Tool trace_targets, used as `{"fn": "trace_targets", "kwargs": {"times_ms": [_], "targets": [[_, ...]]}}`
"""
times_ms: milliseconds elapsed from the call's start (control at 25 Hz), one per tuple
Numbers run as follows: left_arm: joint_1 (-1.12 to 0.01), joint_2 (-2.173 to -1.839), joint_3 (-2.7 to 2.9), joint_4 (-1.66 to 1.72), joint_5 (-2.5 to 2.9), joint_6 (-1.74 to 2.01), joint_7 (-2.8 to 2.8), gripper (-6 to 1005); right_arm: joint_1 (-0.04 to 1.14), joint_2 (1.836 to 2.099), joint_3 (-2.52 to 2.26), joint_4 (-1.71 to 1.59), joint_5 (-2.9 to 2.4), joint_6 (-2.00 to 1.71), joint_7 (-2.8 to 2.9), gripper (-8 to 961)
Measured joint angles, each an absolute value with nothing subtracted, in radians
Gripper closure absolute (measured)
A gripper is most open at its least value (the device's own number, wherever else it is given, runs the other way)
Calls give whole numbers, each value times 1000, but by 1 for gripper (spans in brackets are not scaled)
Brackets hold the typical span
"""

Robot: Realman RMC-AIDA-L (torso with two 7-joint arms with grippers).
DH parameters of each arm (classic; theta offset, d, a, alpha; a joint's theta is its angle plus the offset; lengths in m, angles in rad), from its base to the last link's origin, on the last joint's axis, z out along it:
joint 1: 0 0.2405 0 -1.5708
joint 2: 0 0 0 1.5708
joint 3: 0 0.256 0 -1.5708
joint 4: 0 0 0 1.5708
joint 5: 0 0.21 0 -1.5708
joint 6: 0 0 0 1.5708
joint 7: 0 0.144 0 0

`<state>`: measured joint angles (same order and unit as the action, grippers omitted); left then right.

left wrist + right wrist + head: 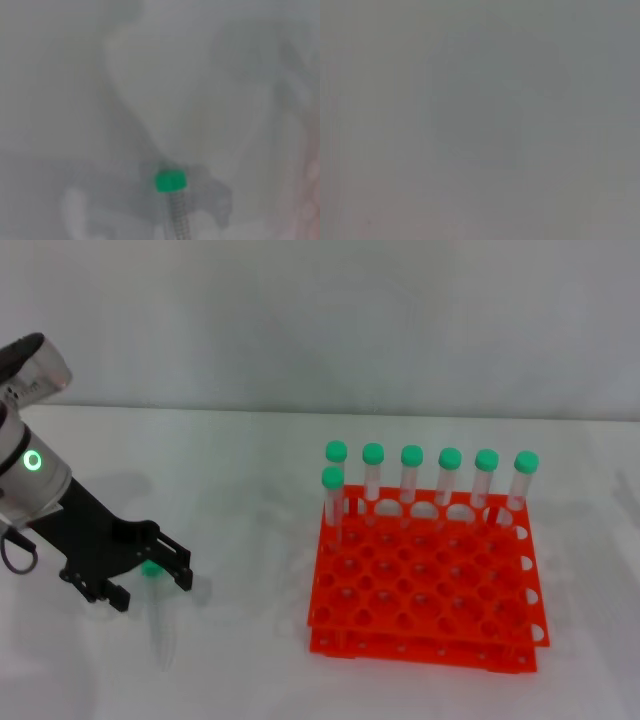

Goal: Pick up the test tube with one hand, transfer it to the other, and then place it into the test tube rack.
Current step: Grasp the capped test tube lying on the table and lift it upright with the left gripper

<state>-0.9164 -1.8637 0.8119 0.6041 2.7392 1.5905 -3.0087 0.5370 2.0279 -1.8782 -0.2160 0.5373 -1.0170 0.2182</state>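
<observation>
A test tube (152,570) lies on the white table at the left; its green cap shows clearly and its clear body runs toward the front edge. My left gripper (148,582) is low over it, open, with one black finger on each side of the cap. In the left wrist view the green cap of the test tube (171,181) shows with the clear body below it. The orange-red test tube rack (420,645) stands to the right, well apart from the gripper. The right gripper is out of view, and the right wrist view shows only plain grey.
Several green-capped tubes (411,456) stand upright along the rack's back row, with one more in the second row at the left end. The rack's other holes are open. A grey wall rises behind the white table.
</observation>
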Motion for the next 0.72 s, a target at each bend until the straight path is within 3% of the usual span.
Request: {"fn": "trace_targets", "kwargs": {"times_ms": [720], "targets": [[-908,-1856,819,564,2756,1643,-3011,223,558,2028,-1879,-210,538,-1017,218,115]]}}
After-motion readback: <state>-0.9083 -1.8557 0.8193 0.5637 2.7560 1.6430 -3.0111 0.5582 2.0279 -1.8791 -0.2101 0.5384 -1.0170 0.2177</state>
